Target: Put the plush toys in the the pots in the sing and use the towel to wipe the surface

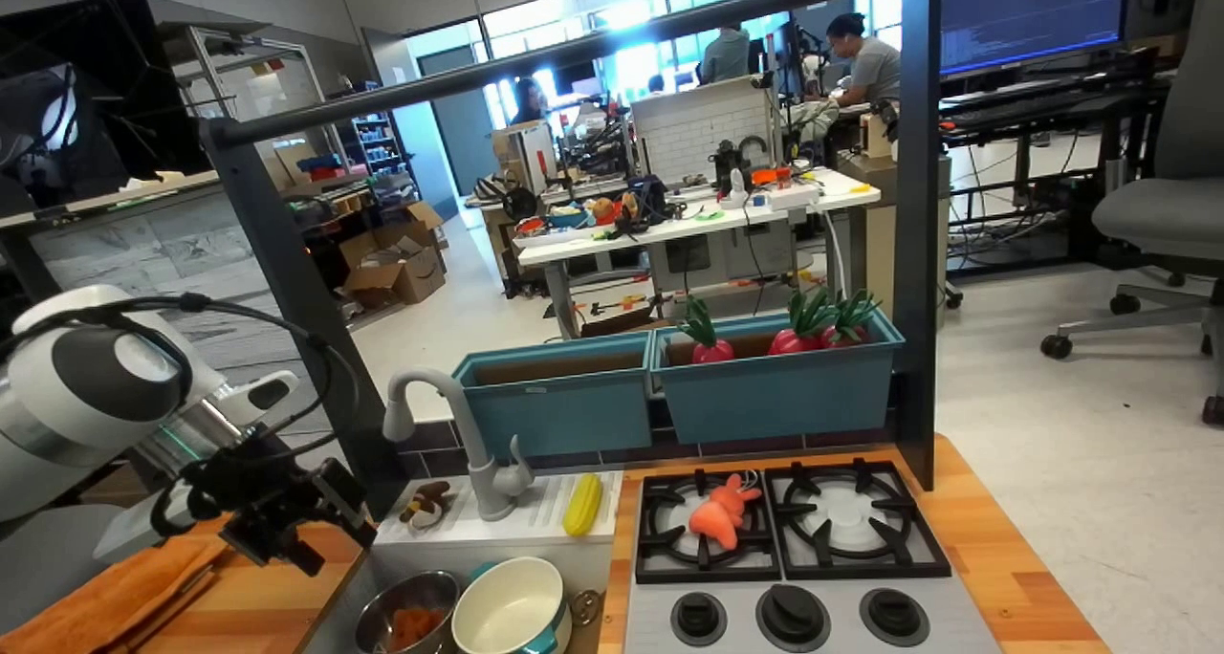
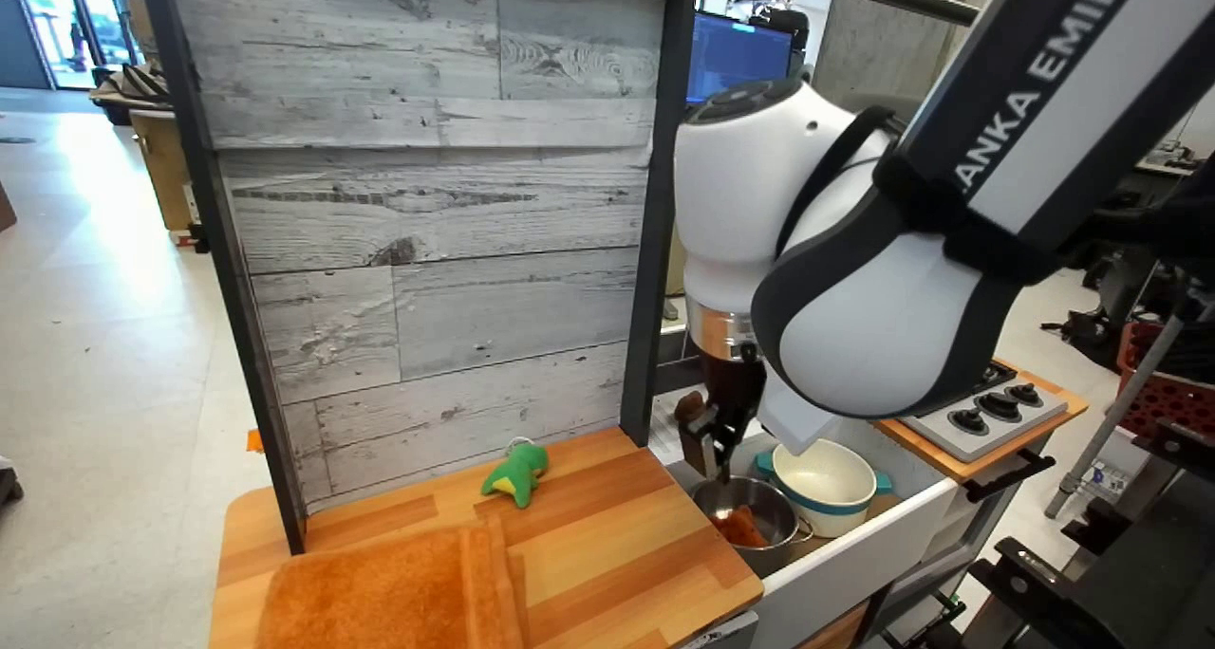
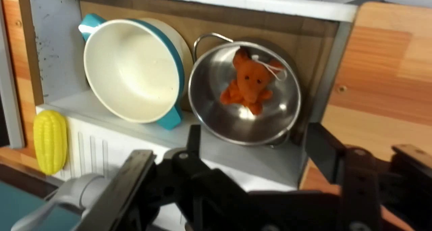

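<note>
Widely spread claw (image 3: 255,142), empty, orange toy (image 3: 250,80) in metal pot (image 3: 206,89), towel (image 2: 370,592) (partly cropped)

Wrist view. Cream pot (image 3: 131,70), upper left: mouth free from above. Steel pot (image 3: 209,89), upper centre: part-filled by orange toy (image 3: 251,80). Wooden countertop (image 3: 308,43), upper right: free strip. Faucet (image 3: 76,188), lower left: obstacle.

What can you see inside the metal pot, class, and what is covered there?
Inside the metal pot is an orange plush toy, its face and two dark eyes visible. The pot's bottom directly beneath it is covered.
</note>
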